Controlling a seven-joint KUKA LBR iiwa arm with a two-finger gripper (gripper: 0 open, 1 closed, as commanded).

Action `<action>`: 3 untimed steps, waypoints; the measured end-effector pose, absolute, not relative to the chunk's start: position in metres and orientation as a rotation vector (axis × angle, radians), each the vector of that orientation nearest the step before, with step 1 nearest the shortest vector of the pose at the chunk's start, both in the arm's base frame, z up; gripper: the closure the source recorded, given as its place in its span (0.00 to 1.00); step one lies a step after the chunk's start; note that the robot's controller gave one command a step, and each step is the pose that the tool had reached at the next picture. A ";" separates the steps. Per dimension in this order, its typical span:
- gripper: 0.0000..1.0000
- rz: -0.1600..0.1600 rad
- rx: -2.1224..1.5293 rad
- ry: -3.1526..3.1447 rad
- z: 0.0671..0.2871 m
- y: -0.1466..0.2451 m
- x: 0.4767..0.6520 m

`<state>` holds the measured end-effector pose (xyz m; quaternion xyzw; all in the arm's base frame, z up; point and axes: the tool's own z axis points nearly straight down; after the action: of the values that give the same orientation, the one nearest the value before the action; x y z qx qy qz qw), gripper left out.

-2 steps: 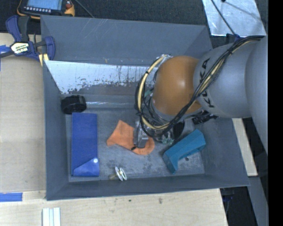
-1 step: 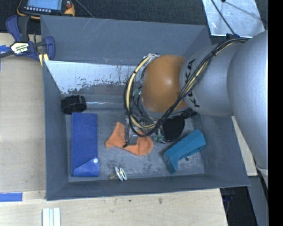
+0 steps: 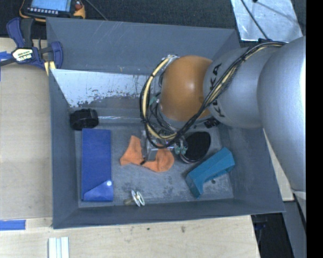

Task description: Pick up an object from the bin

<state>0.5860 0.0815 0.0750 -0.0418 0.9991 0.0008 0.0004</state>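
Grey bin [image 3: 167, 190] below me, my claw [image 3: 150, 156] sits straight down on the middle of the crumpled orange cloth [image 3: 131, 153] at mid-floor, its length running left-right; spread or closed, I cannot tell.

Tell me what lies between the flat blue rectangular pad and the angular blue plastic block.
In the camera view, a crumpled orange cloth lies there, with the gripper directly over it.

The grey bin [image 3: 62, 144] is holding six things: two blue, a flat pad [image 3: 96, 163] and an angled block [image 3: 210, 170]; two black, a stubby cylinder [image 3: 83, 119] and a disc [image 3: 198, 143]; one orange rag [image 3: 132, 152]; one small metal piece [image 3: 135, 198].
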 end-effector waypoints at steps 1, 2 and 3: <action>1.00 0.004 -0.189 3.124 0.074 0.068 0.597; 1.00 0.005 -0.289 3.120 0.073 0.051 0.602; 1.00 0.004 -0.296 3.120 0.073 0.047 0.604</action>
<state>0.6045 0.0467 0.0731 -0.0946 0.9955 0.0013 0.0039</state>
